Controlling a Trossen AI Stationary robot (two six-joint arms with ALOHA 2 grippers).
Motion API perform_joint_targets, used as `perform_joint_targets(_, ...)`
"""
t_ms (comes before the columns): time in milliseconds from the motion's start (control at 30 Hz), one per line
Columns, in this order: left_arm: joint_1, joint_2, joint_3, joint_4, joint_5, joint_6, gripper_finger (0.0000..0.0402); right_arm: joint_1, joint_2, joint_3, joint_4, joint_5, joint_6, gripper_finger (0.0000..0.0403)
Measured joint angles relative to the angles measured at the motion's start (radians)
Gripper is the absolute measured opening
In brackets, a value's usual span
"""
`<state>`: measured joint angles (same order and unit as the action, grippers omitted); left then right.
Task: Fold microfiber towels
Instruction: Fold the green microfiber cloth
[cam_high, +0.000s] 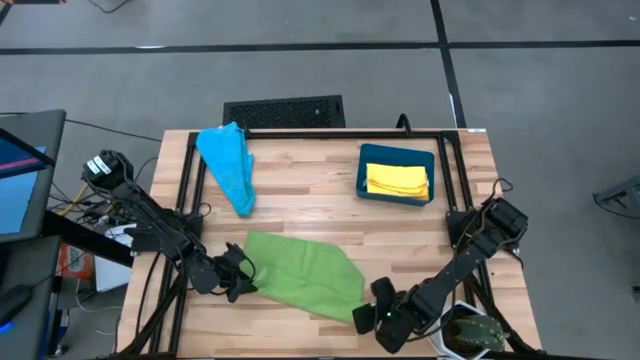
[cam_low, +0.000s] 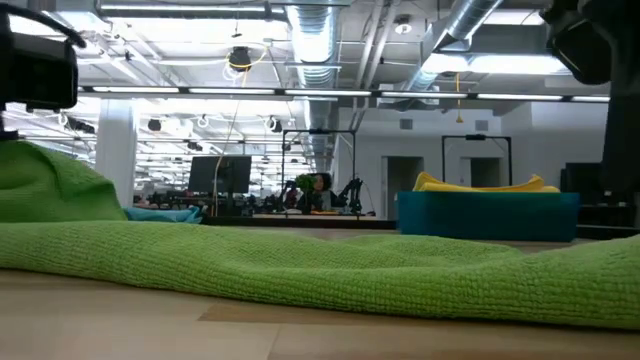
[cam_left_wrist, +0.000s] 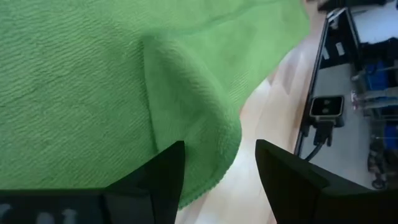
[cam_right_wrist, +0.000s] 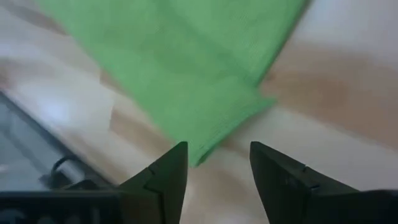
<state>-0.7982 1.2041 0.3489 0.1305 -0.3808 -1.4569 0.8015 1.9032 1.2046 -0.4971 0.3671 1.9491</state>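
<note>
Lying spread on the wooden surface (cam_high: 300, 195), green microfiber towel (cam_high: 300, 272), left gripper (cam_high: 243, 272) and right gripper (cam_high: 368, 312) at opposite corners, fingers of both open, gripping nothing

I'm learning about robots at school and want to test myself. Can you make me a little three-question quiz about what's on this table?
1. True or false: the flat green microfiber towel lies inside the dark teal rectangular bin.
2. Which cloth sits in that bin? A) the crumpled light blue microfiber towel B) the folded yellow microfiber towel C) none
3. Fill in: the left gripper and the right gripper are both ____, each at an end of the green towel.

Key: 1 false, it lies on the wooden table; 2 B; 3 open.
</note>
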Motion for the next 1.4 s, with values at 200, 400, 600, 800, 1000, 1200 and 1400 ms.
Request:
perform_joint_targets(200, 0.000, 0.000, 0.000, -0.002, -0.019, -0.011, 0.0189, -0.013, 0.023, -0.009, 0.088, -0.050, 0.006, 0.0198)
perform_joint_targets(400, 0.000, 0.000, 0.000, -0.008, -0.019, -0.019, 0.0189, -0.053, 0.077, -0.009, 0.127, -0.072, -0.002, 0.0191)
perform_joint_targets(600, 0.024, 0.000, 0.000, -0.051, -0.020, 0.014, 0.0189, -0.087, 0.094, -0.007, 0.182, -0.093, -0.044, 0.0152)
perform_joint_targets(800, 0.095, 0.000, 0.000, -0.195, -0.001, 0.162, 0.0189, -0.090, 0.095, -0.007, 0.179, -0.088, -0.065, 0.0130)
perform_joint_targets(1000, 0.137, 0.000, 0.000, -0.247, 0.036, 0.272, 0.0189, -0.090, 0.096, -0.007, 0.179, -0.084, -0.065, 0.0127)
perform_joint_targets(1200, 0.158, 0.000, 0.041, -0.287, 0.008, 0.463, 0.0189, -0.090, 0.096, -0.008, 0.179, -0.081, -0.066, 0.0129)
perform_joint_targets(1400, 0.188, 0.000, 0.066, -0.392, -0.017, 0.612, 0.0188, -0.090, 0.096, -0.008, 0.179, -0.081, -0.068, 0.0127)
